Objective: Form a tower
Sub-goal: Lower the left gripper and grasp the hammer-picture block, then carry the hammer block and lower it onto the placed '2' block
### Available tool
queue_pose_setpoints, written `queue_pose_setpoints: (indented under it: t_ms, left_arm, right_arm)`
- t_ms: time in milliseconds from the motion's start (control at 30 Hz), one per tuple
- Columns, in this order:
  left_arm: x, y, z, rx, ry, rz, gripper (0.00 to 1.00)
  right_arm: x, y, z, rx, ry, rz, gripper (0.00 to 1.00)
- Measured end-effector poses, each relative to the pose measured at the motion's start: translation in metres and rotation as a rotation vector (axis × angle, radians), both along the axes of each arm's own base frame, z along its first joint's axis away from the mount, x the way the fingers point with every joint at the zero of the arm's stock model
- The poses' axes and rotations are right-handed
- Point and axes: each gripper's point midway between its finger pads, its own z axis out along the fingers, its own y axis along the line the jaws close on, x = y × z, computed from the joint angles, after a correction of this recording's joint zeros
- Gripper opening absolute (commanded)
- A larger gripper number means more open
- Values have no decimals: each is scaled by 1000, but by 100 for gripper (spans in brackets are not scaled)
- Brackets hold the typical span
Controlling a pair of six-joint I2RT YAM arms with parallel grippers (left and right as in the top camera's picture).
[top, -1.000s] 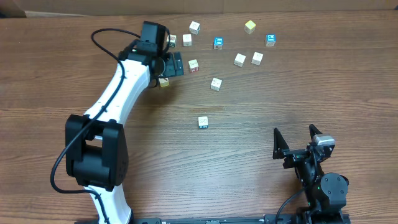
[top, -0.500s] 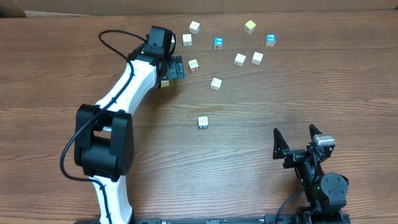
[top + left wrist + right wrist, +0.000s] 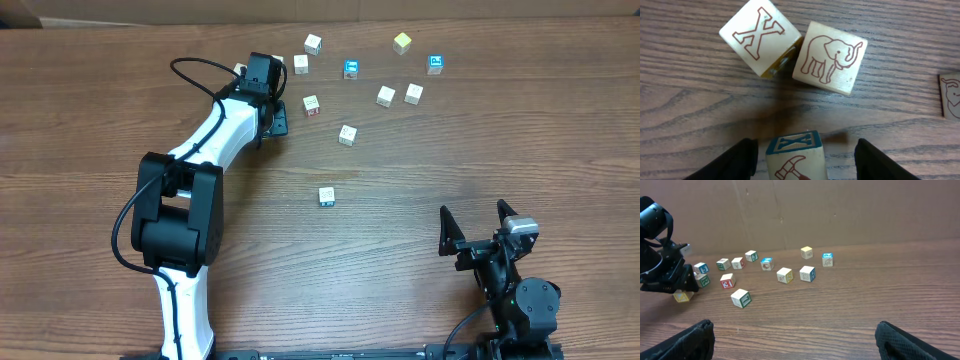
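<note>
In the left wrist view a pale cube [image 3: 795,156] with a red hammer on top and a blue X on its side stands between the fingers of my left gripper [image 3: 805,146]. A gap shows on each side of it, so the gripper is open. Just beyond it lie an X cube [image 3: 761,36] and an elephant cube [image 3: 830,57], touching each other. From overhead my left gripper [image 3: 272,112] hides these cubes. A lone cube [image 3: 326,196] stands apart mid-table. No stacked tower shows in any view. My right gripper [image 3: 472,222] is open and holds nothing.
Several loose cubes lie scattered across the far side of the table, among them one [image 3: 311,104] and another [image 3: 347,134] just right of my left gripper. A further cube's edge [image 3: 951,95] shows at the right of the left wrist view. A wall [image 3: 840,210] rises behind the table.
My left arm has brought its gripper down over the cubes. Its jaws have narrowed round the hammer cube. The right arm has not moved.
</note>
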Motion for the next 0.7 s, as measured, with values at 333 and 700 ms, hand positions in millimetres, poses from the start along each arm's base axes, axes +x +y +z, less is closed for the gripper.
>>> queue_pose_setpoints:
  t_ms: [333,700]
  left_arm:
    - [0,0,0,1,0,-2,27]
    - [-16,-3,15,11,37,-16,29]
  right_arm:
    - [0,0,0,0,0,0,100]
    - [0,0,0,0,0,0,100]
